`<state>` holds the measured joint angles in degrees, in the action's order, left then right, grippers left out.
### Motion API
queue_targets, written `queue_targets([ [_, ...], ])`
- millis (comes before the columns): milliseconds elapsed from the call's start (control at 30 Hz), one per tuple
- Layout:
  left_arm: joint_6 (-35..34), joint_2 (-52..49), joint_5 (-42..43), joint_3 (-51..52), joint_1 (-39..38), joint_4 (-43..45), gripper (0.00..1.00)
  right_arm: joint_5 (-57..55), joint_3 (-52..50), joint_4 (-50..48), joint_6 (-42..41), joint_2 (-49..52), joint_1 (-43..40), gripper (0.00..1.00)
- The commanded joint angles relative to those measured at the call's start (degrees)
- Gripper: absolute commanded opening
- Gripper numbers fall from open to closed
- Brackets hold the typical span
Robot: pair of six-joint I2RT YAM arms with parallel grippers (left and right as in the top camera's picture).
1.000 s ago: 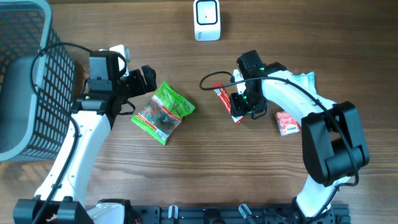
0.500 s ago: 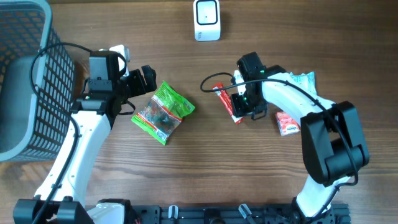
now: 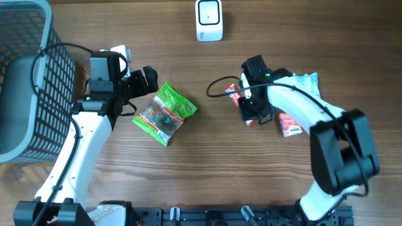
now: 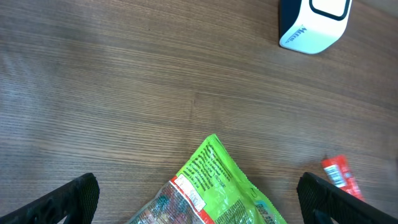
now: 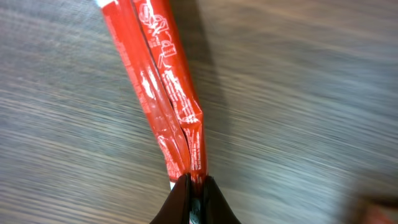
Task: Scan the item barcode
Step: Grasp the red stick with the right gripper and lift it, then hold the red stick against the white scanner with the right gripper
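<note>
A slim red packet (image 5: 165,93) is pinched at its near end by my right gripper (image 5: 194,193), whose jaws are shut on it just above the wood. From above, the red packet (image 3: 233,90) pokes out to the left of the right gripper (image 3: 250,107). The white barcode scanner (image 3: 209,20) stands at the back middle of the table, also seen as the scanner (image 4: 314,25) in the left wrist view. My left gripper (image 3: 147,78) is wide open over the top corner of a green snack bag (image 3: 164,113); the left gripper (image 4: 199,202) hangs well above the green bag (image 4: 217,186) without touching it.
A dark mesh basket (image 3: 25,81) fills the left side. A red-and-white packet (image 3: 289,123) and a pale blue packet (image 3: 306,80) lie beside the right arm. A black cable (image 3: 217,88) loops near the red packet.
The right gripper has shut on the red packet and shifted to the right with it. The left arm and green bag have not moved.
</note>
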<state>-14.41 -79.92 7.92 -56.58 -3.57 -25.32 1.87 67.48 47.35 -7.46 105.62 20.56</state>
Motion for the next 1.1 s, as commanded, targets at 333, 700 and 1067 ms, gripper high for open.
queue_targets([
  [333, 0.72, 0.52, -0.33, -0.31, 0.37, 0.15, 1.00, -16.61, 5.57, -1.42, 9.27, -15.10, -0.11, 0.04],
  [700, 0.72, 0.52, -0.33, -0.31, 0.37, 0.15, 1.00, -20.09, 28.94, 2.78, 16.55, -14.40, -0.11, 0.04],
  [1067, 0.72, 0.52, -0.33, -0.31, 0.37, 0.15, 1.00, -39.74, 38.84, -6.16, 20.61, 0.98, 5.16, 0.04],
])
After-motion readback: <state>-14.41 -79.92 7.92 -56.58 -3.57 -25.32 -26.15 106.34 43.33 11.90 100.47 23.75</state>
